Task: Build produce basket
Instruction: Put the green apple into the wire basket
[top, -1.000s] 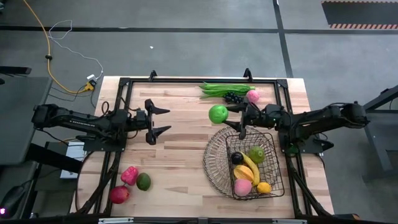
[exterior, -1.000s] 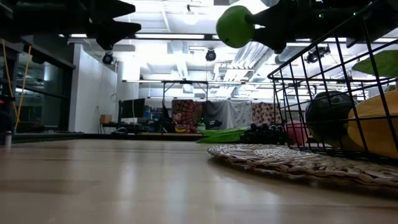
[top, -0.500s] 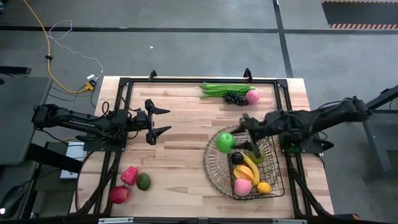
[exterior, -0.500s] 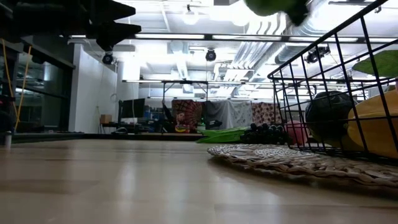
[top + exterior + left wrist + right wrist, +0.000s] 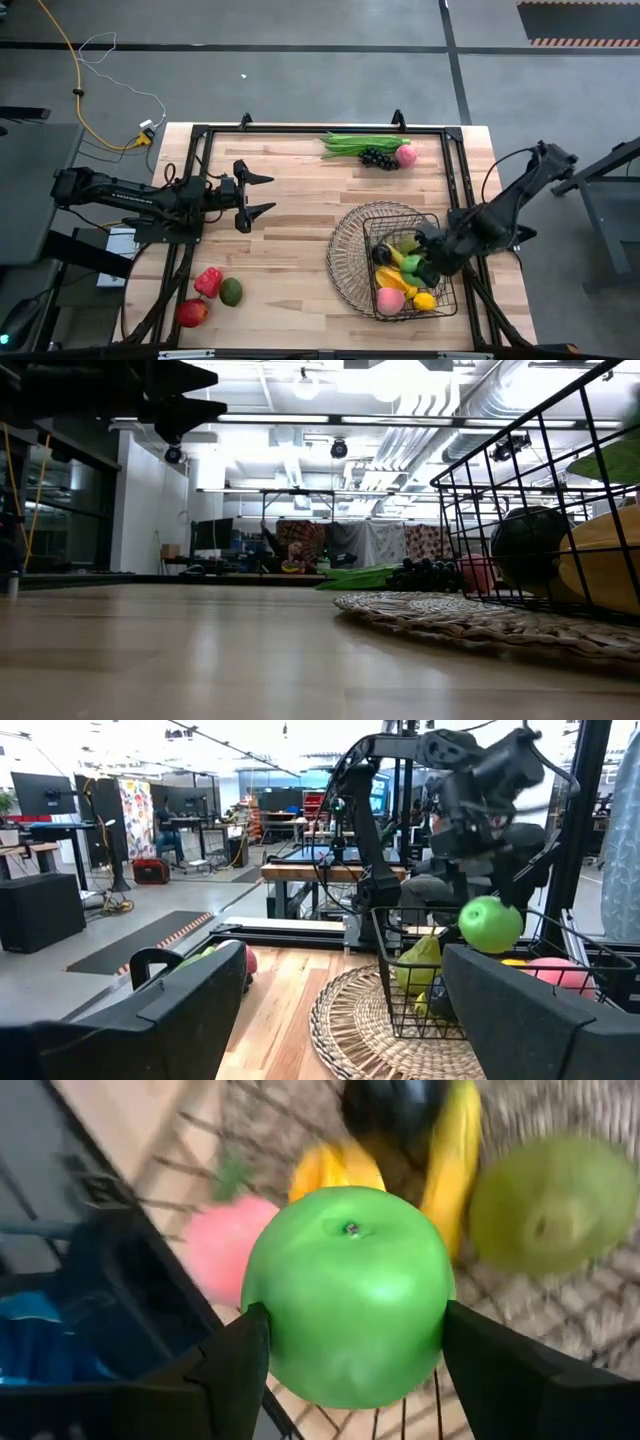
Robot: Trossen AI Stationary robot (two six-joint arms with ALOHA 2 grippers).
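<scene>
Right wrist view: the right gripper (image 5: 345, 1350) clamps a green apple (image 5: 347, 1295), with the basket (image 5: 350, 240) and its fruit just below. The left gripper (image 5: 262, 194) waits open, well apart

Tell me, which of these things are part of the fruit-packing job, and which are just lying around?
Part of the job:
- basket
- green apple held in the right gripper over the basket
- bananas, peach and lemon already inside
- beans, grapes, pepper, avocado still on the table

Just lying about:
- yellow cable on the floor
- left gripper, waiting open
</scene>
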